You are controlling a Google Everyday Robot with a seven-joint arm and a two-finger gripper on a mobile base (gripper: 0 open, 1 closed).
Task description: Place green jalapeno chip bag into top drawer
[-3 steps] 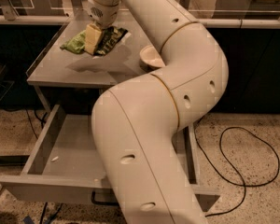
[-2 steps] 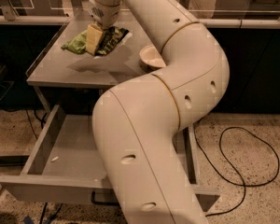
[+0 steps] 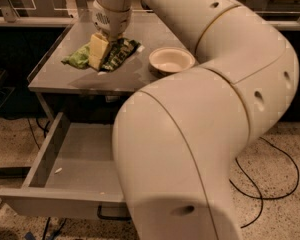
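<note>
Floor (image 3: 10, 139): speckled pale stone, lower than the bowl on every side; a dark cable (image 3: 277, 181) loops over it to the lower right of the bowl
Worktop (image 3: 135, 78): flat grey top that carries the bowl, with dark space beneath it
Bowl (image 3: 171, 60): round and cream, upright on the worktop near its front edge
Green jalapeno chip bag (image 3: 118, 54): crinkled, held above the worktop to the left of the bowl, near it but apart; its far end from the bowl is bright green, the end nearer the bowl is dark with pale lettering and a white corner
Pincer (image 3: 100, 59): down on the middle of the bag, left of the bowl, its pale yellow end touching the foil; it is closed on the bag
Arm (image 3: 210, 109): thick cream links that rise above and left of the bowl, bend round to its right and fill the foreground below it
Top drawer (image 3: 45, 149): open, below the bowl and forward of it, under the worktop's front edge; grey walls and floor with a few pale specks; the part under the bowl is hidden by the arm
Handle (image 3: 112, 215): small dark loop on the drawer's front panel, below and left of the bowl, partly behind the arm
</note>
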